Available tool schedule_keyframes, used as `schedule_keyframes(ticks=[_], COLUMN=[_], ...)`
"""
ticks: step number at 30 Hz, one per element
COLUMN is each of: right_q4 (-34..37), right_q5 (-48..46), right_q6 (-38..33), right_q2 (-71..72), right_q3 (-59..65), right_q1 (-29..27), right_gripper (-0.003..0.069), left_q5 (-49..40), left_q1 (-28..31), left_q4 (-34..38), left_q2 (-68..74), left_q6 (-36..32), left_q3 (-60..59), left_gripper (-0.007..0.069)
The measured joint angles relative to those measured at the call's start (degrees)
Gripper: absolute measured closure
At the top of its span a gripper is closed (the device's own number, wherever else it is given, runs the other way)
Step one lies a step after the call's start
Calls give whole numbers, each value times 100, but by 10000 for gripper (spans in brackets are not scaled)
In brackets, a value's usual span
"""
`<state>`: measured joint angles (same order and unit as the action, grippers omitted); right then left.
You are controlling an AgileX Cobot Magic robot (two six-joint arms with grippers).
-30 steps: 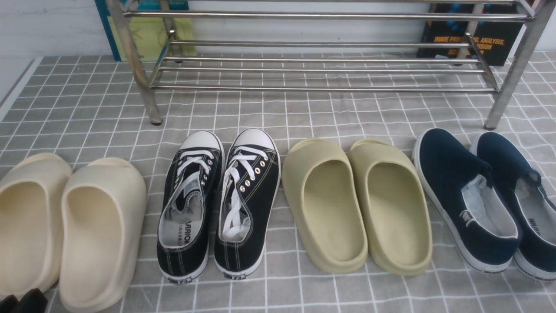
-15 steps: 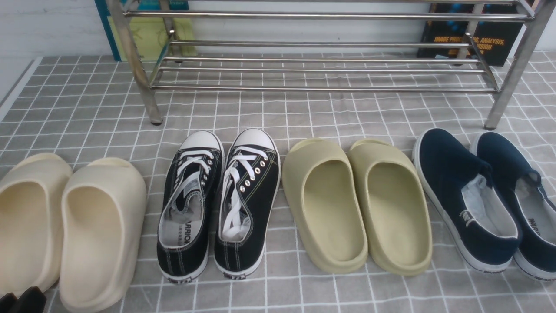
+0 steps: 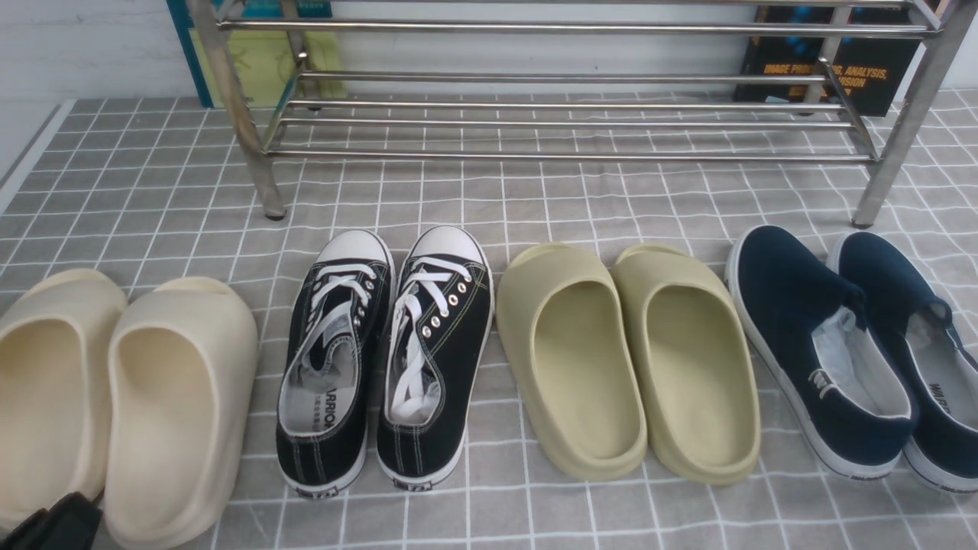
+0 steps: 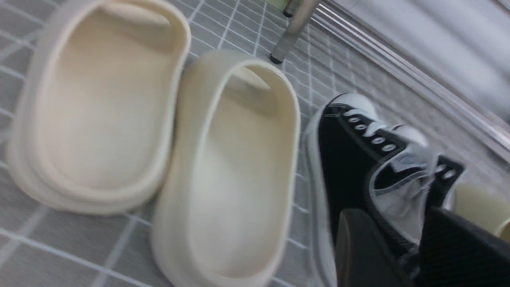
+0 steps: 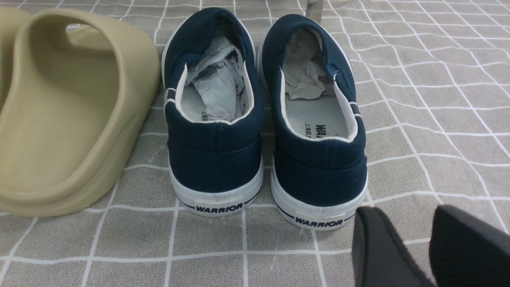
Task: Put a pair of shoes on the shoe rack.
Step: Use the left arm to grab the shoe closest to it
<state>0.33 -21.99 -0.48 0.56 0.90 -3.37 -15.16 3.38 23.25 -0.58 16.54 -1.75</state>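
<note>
Black canvas sneakers (image 3: 439,359) side by side on the grey checked cloth (image 3: 535,206), toes toward the metal shoe rack (image 3: 565,156), near it but not on it. Cream slides (image 3: 122,397) just beside on one flank, olive slides (image 3: 626,359) close against the other, navy slip-ons (image 3: 840,351) further right. No shoe on the bars in view.

Left gripper (image 4: 394,223) low at the near left corner of the front view, behind the cream slides, jaws parted partway and empty, pointed across toward the sneakers' heels. Right gripper (image 5: 410,223) behind the navy slip-ons, jaws likewise apart, nothing between them.

Judged as the opening step: approach only, no shoe grasped. Next, probably: swing the left gripper over to the nearer sneaker, straddle the heel collar or sidewall, close, lift clear of the neighbours, carry forward onto the lower bars. Little room beside the cream slide, so better to come down from above than from the side.
</note>
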Motion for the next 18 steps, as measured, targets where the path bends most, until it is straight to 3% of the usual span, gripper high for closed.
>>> schedule_keyframes(ticks=[5,8,11,18], right_q4=[-33,0,0,0], right_q5=[0,0,0,0], right_q6=[0,0,0,0], right_q2=[0,0,0,0], right_q3=[0,0,0,0], right_q1=[0,0,0,0], right_gripper=[420,420,420,420], left_q5=[134,181,239,274], left_q1=[0,0,0,0], left_q4=[2203,3178,3578,3692], left_q2=[0,0,0,0], left_q6=[1258,1602,1638,1376], left_q3=[0,0,0,0], left_gripper=[386,386,386,386])
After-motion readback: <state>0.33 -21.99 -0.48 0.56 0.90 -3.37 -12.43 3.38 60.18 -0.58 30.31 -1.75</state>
